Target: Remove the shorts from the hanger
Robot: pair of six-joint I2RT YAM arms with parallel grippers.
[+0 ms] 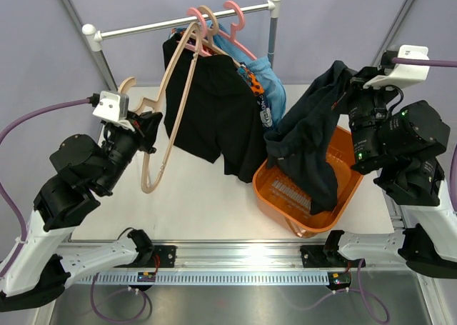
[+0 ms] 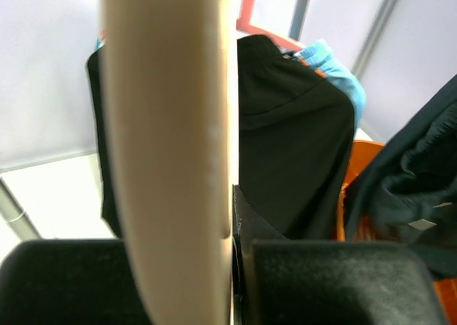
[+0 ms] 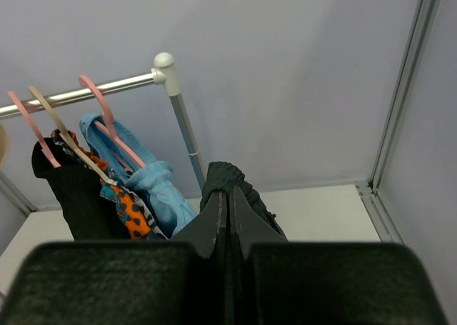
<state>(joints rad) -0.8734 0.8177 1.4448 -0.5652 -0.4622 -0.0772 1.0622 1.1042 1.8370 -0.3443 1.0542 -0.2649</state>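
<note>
Left gripper (image 1: 148,128): closed across the flat arm of a bare beige hanger (image 2: 168,125), which fills the gap between its fingers. It is probably held off to the side so that it does not foul the rail.
Beige hanger: smooth, stiff and rounded, plastic or wood, cannot tell which. Nothing hangs on it, and its lower end dips toward the white bench (image 1: 207,203).
Rail (image 1: 143,28): thin metal bar with white end knobs, carrying pink and beige hangers (image 1: 235,14).
Black shorts (image 1: 214,103): on a hanger at the rail, matte soft fabric draping straight down in a wide panel; not yet taken off.
Patterned shorts (image 1: 255,89): orange, blue and white print, bunched just behind the black pair, on the rail.
Light blue shorts (image 1: 275,82): plain, soft and crumpled, beside the patterned pair, also on the rail.
Navy shorts (image 1: 314,146): off any hanger, limp and folded. The gathered waistband is pinched at the top and the legs trail into the basket (image 1: 308,230); they are likely held high so they can drop in.
Basket: orange rigid plastic with a slotted floor, on the bench's right side.
Right gripper (image 3: 228,196): clamped tight on the navy waistband, fingers meeting.
</note>
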